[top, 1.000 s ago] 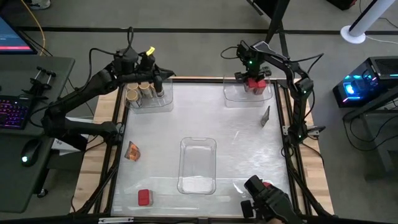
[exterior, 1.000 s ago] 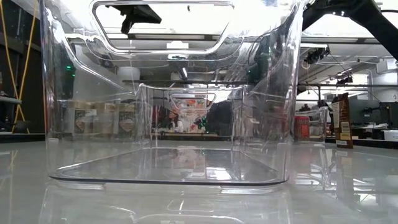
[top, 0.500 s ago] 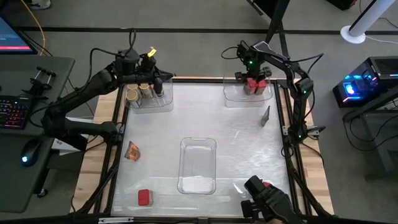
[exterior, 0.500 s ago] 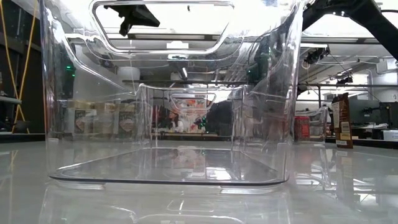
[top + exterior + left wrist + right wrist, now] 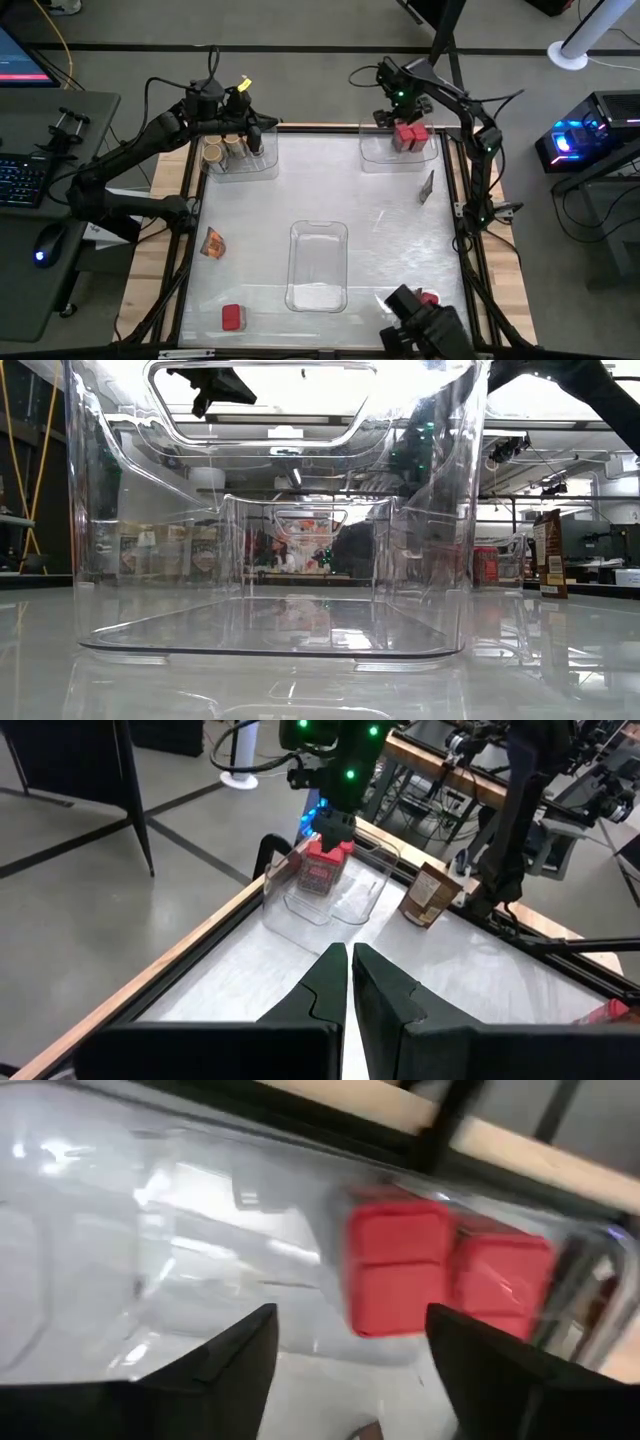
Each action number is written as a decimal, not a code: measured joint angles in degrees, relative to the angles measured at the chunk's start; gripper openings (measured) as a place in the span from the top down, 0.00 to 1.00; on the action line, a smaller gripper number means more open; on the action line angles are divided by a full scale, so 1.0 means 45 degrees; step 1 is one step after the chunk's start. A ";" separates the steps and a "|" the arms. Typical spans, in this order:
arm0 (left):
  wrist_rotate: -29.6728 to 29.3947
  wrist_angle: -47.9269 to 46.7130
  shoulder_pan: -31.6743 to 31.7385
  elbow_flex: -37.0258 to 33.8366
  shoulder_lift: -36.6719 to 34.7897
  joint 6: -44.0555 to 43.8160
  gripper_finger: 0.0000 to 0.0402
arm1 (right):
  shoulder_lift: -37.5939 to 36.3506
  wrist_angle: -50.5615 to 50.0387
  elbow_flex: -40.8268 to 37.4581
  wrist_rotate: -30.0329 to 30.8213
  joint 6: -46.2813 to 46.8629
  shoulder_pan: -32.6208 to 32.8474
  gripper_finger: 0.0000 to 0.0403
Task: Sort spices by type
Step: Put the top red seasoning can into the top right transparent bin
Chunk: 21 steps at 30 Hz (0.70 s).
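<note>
**Spice sorting: right gripper open above the far-right tray**

High view, clock directions taken from the table centre. The right gripper hangs at about 1 o'clock, over the outer edge of a clear tray that holds two red boxy containers side by side. In the right wrist view its two dark fingers stand well apart with nothing between them; the two red containers lie just beyond, behind the tray's clear wall, touching each other.

The left gripper sits at about 11 o'clock, over a second clear tray that holds round jars with tan lids. The left wrist view shows its fingers pressed together, gripping nothing.

A third clear tray, with nothing in it, lies at about 6 o'clock; in the low view it fills the foreground.

Loose items on the table: a brown packet stands at about 3 o'clock, near the right rail; an orange-red foil packet lies at about 8 o'clock by the left rail; one red boxy container rests at about 7 o'clock near the front edge; another red item shows at about 5 o'clock, partly hidden by a dark robot arm.
</note>
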 joint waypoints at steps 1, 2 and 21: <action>-0.0004 -0.0013 0.0000 0.0000 0.0000 0.0000 0.98 | 0.0000 0.0163 -0.0074 -0.0005 -0.0267 0.0144 0.44; -0.0010 -0.0038 0.0000 0.0000 0.0000 0.0000 0.98 | 0.0000 0.0354 -0.0252 -0.0004 -0.0430 0.0315 0.49; -0.0413 -0.0038 0.0005 -0.0005 0.0000 0.0015 0.98 | 0.0019 0.3850 -0.2661 0.1855 0.0805 0.0798 0.99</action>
